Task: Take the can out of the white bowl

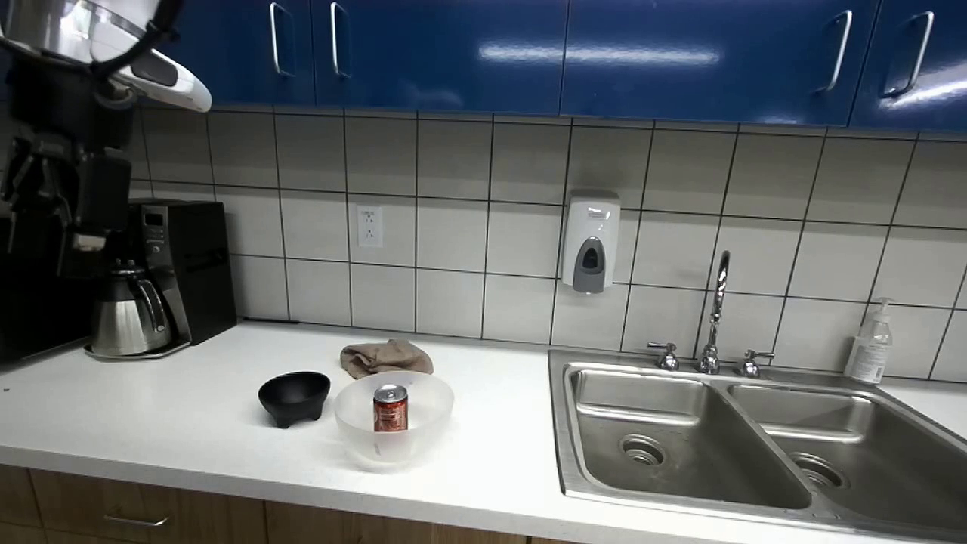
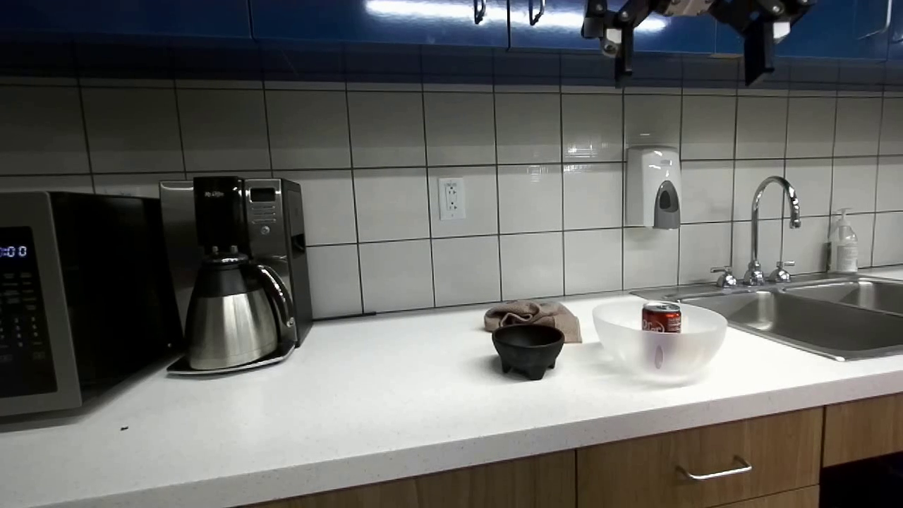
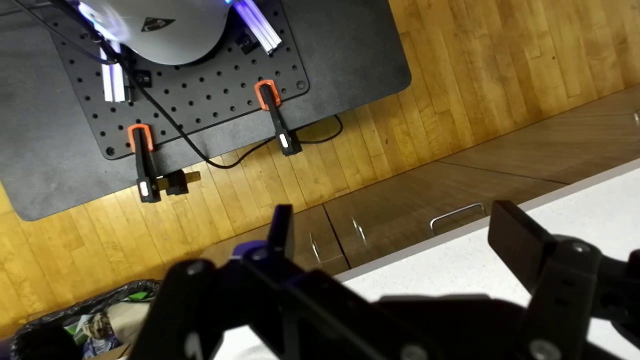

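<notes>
The small red can (image 1: pixel 390 414) with a silvery top stands upright inside the white bowl (image 1: pixel 393 452). In an exterior view the can's upper part (image 2: pixel 662 319) shows above the near rim of the white bowl (image 2: pixel 631 356), and its lower part is hidden by the wall. My gripper (image 2: pixel 691 67) is open and empty, high above the counter and well above the bowl. It hangs at the upper left in an exterior view (image 1: pixel 47 245). In the wrist view the fingers (image 3: pixel 392 225) are wide apart with nothing between them; the can is out of that view.
A smaller black bowl (image 1: pixel 295 397) stands beside the white bowl. A brown cloth (image 2: pixel 532 316) lies behind them. The steel sink (image 1: pixel 565 423) is on one side, the coffee maker (image 2: pixel 233 310) and microwave (image 2: pixel 63 303) on the other. Blue cabinets (image 1: pixel 446 53) hang above.
</notes>
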{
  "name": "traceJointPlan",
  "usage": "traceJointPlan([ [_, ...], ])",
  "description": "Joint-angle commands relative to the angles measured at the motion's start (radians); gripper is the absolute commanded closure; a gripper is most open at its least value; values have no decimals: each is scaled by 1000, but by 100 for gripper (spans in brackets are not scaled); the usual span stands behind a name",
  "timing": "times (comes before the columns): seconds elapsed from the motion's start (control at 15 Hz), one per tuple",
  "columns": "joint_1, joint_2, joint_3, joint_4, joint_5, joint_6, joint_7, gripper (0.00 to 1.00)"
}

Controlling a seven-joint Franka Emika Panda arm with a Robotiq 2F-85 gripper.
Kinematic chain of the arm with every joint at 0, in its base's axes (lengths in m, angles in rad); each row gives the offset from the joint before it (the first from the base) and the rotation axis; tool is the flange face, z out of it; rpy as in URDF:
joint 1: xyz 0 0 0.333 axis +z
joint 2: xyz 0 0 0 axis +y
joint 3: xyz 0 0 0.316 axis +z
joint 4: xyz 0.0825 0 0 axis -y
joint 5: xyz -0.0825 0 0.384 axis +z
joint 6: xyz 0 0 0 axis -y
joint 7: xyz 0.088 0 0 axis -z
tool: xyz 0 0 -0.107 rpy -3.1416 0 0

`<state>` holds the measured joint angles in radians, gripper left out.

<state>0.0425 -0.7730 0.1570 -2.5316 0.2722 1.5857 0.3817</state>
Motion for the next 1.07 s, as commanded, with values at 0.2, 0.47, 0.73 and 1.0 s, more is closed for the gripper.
traceJointPlan([
  [0.2, -65, 70, 24, -39, -62, 88, 39, 0],
  [0.47, -95, 141, 20, -62, -116, 200, 54, 0],
  [0.73, -127, 243, 15, -80, -188, 347, 101, 0],
  [1.0, -169, 363, 0, -76, -275, 496, 164, 0],
])
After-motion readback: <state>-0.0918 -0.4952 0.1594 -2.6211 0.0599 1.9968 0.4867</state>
